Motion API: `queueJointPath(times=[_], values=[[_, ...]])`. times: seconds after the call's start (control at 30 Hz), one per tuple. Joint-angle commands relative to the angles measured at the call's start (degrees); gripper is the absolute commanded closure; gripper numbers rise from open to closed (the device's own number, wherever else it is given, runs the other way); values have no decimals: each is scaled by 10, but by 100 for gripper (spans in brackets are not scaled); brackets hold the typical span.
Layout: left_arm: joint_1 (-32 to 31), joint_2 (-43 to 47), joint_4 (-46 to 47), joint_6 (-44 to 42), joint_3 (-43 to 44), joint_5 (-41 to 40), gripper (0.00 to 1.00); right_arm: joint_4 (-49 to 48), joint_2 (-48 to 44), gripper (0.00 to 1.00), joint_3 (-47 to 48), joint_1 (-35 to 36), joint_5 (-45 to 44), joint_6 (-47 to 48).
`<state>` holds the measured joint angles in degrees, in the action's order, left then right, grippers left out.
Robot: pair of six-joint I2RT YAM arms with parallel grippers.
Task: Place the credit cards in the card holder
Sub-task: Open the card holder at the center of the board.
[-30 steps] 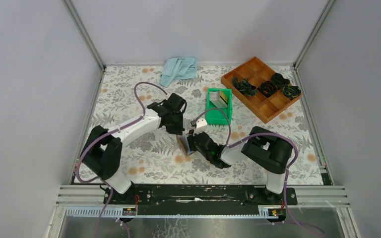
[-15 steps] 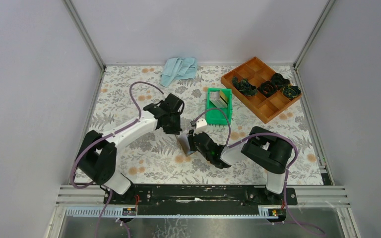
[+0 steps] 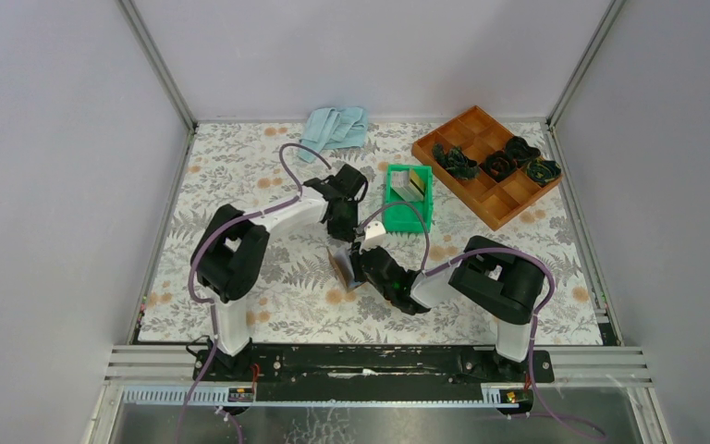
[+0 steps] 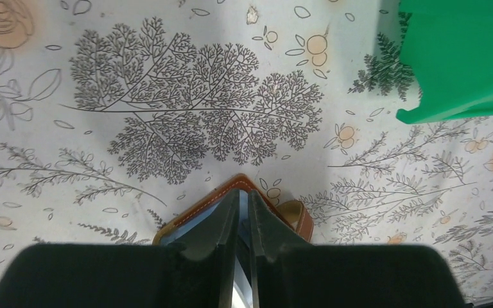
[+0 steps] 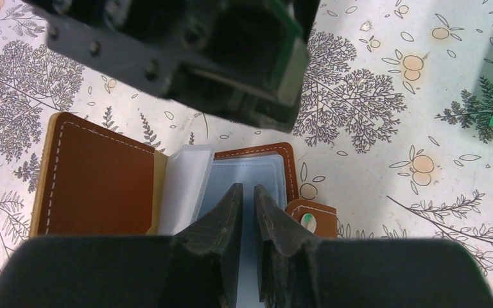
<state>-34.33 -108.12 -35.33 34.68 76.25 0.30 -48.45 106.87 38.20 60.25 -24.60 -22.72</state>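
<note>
The brown leather card holder lies open on the floral table between the arms. In the right wrist view its brown cover, clear sleeves and light blue page show, with the snap tab at the right. My right gripper is shut, its tips over the blue page. My left gripper is shut, its tips over the holder's stitched corner; only a thin blue-white sliver shows in its gap. A gold-tan credit card stands in the green bin.
The green bin's corner is up and right of my left fingers. An orange-brown wooden tray with dark items sits at the back right. A light blue cloth lies at the back. Grey walls enclose the table.
My left arm has swung its elbow inward and its gripper has moved a little right and back, staying over the holder's far edge. The right arm and the holder have not moved.
</note>
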Motion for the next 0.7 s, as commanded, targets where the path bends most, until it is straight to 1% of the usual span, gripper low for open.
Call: queueJointPath(times=[0.0, 0.13, 0.3, 0.47, 0.67], values=[[3, -12, 17, -22, 18, 43, 84, 36, 16, 81, 4, 8, -5, 9], [3, -6, -1, -39, 11, 49, 85, 36, 17, 81, 5, 8, -6, 9], [2, 17, -21, -58, -20, 41, 87, 39, 20, 81, 7, 8, -6, 9], [3, 47, -28, -67, -56, 35, 87, 40, 25, 81, 10, 8, -5, 7], [3, 75, -34, -68, -75, 31, 87, 43, 27, 81, 12, 9, -5, 8]])
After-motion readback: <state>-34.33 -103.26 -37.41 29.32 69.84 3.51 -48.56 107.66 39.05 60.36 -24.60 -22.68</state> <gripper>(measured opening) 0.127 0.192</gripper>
